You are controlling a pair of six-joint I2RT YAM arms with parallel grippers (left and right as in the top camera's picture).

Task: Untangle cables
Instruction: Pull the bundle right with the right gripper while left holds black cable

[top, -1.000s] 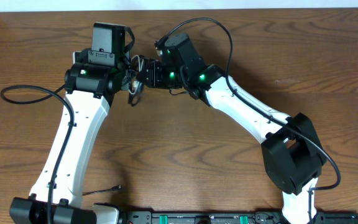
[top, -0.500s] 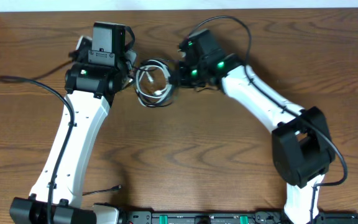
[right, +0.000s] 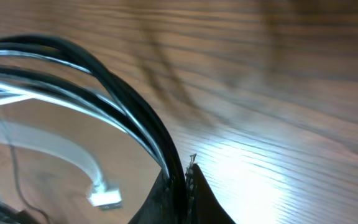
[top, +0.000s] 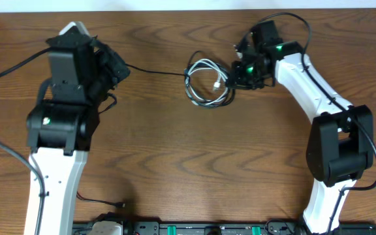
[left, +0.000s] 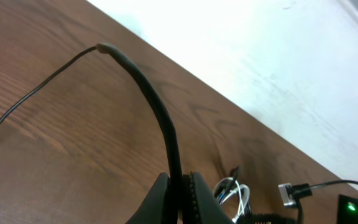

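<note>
Overhead, upper centre of the frame, the thin black cord [top: 155, 70] and the short white cord [top: 203, 63] hang looped together above the brown wooden table [top: 175, 163]. The left gripper [top: 117, 67], upper left, holds the black cord's free run. The right gripper [top: 235, 76] bites the loop's right edge.

Left wrist view: fingers pressed together on the black cord [left: 160, 112], which arches upward from bottom centre.

Right wrist view: fingers clamped on the black cord's loops [right: 120, 84], with white strands [right: 36, 99] running in alongside. A flat white plug [right: 104, 199] lies lower left.

Judgement: both cords are light, limp and slick. Take hold near a plug and draw gently, since connectors may snag.
</note>
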